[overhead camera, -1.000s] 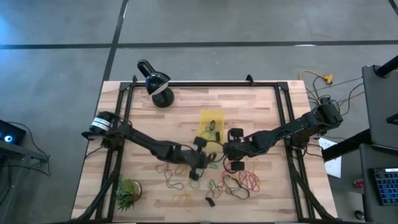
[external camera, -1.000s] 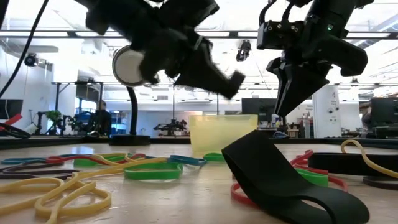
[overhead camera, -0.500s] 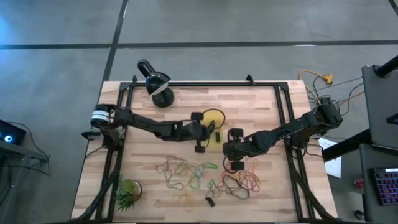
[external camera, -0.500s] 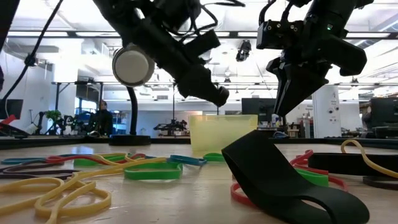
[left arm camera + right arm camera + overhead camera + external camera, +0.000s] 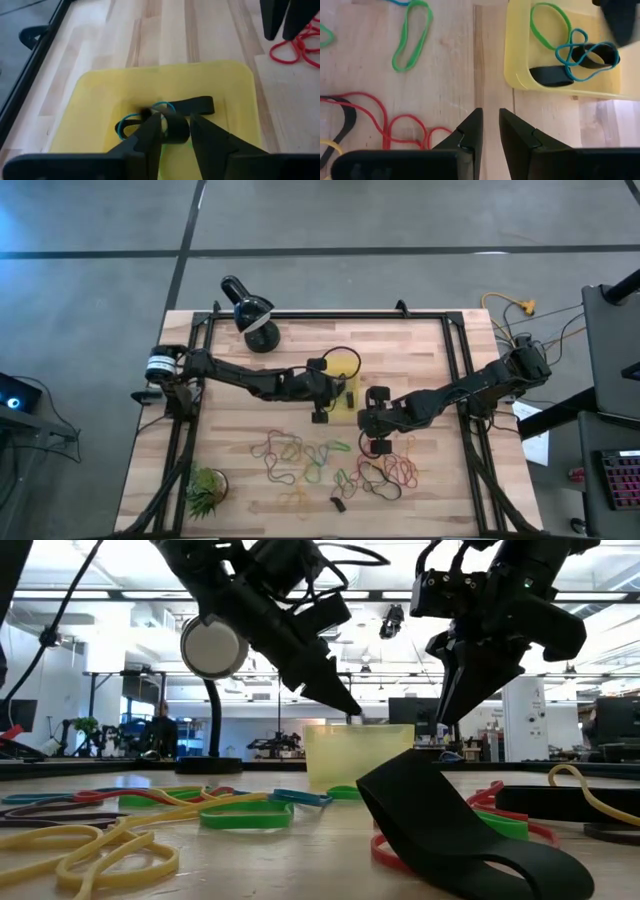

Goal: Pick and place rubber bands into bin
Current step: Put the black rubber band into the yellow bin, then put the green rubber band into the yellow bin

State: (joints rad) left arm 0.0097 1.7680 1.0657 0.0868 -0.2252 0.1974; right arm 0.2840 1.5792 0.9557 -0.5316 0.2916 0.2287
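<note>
The left pincer hangs directly over the small bright yellow rectangular plastic bin, fingertips pointing down into it. Its fingers stand slightly spread with a narrow gap between them and grip nothing. Directly beneath the tips, inside the bin, lie a wide black rubber band and a thin blue rubber band, the two overlapping. A thin green rubber band also lies on the bin floor, just beside that pair.

The right pincer hovers above the light wooden slat table, just beside the bin's near wall and clear of it. Its fingers stand slightly apart and hold nothing; bare wood shows through the gap.

Loose rubber bands in red, orange, green, yellow and black lie scattered on the table on the side of both pincers away from the bin. A cluster of red loops lies near the right pincer's tips, and a green loop rests farther off.

A black domed lamp stands beyond the left arm at the table's far edge. A small spiky green plant sits at the near corner, well apart from both pincers.
</note>
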